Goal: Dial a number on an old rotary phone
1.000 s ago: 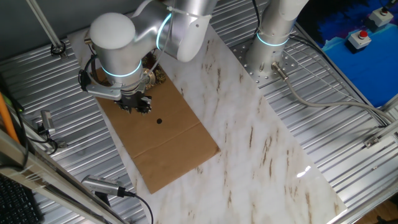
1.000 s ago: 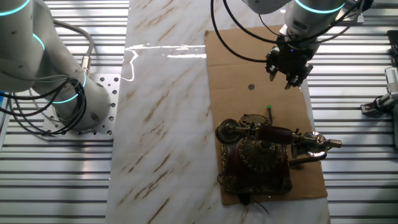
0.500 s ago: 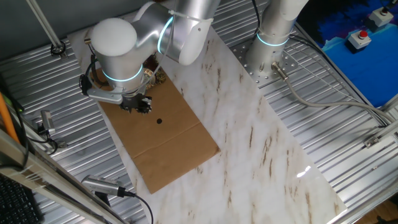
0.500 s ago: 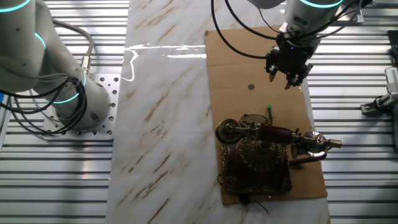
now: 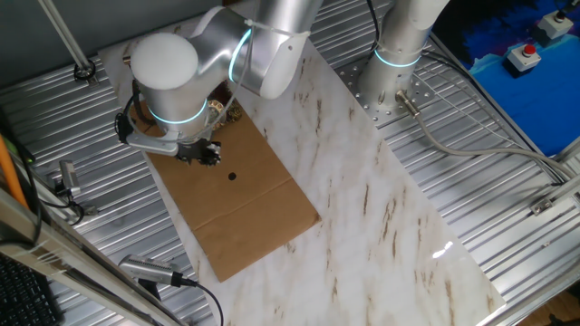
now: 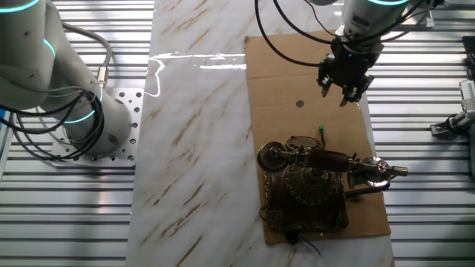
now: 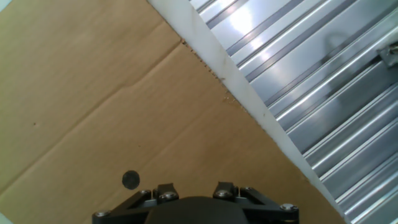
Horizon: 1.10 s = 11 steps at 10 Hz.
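The old rotary phone (image 6: 308,185) stands on the near end of a cardboard sheet (image 6: 282,74), dark red-brown with gold trim, its round dial facing up and its brass-ended handset lying across the top. In one fixed view only a gold corner of the phone (image 5: 224,110) shows behind the arm. My gripper (image 6: 344,87) hangs over the sheet's right edge, well short of the phone, open, with nothing between its fingers. The hand view shows only the finger bases of the gripper (image 7: 194,188) over bare cardboard (image 7: 112,106).
A thin black green-tipped stick (image 6: 322,133) lies on the cardboard between gripper and phone. A small dark dot (image 6: 300,104) marks the sheet. Ribbed metal decking (image 7: 323,81) runs beside the marble tabletop (image 6: 193,133). The arm's base (image 5: 394,63) stands at the back.
The gripper has stayed where it was by the cardboard's edge. The phone and stick have not moved.
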Tool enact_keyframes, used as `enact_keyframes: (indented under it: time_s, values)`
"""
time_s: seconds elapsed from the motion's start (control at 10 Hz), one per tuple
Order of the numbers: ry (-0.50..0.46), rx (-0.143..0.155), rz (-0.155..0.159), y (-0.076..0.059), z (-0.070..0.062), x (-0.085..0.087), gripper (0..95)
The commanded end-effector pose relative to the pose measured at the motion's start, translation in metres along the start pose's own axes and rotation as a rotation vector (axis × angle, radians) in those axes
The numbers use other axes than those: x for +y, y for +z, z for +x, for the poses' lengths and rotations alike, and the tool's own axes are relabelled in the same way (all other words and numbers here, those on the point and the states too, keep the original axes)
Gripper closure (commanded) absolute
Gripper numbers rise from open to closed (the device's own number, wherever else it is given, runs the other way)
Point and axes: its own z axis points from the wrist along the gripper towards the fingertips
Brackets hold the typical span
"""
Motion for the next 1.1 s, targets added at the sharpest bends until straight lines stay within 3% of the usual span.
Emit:
enact_keyframes:
  time_s: [0.1, 0.2, 0.3, 0.7, 1.1]
  values:
    - [0.007, 0.029, 0.001, 0.000, -0.001, 0.000, 57.0]
    - [0.026, 0.062, 0.006, -0.006, 0.002, 0.000, 57.0]
    - [0.031, 0.073, 0.006, -0.011, 0.006, 0.000, 57.0]
    - [0.008, 0.092, 0.014, -0.024, 0.030, -0.009, 57.0]
    - [-0.002, 0.119, 0.027, -0.028, 0.043, -0.014, 57.0]
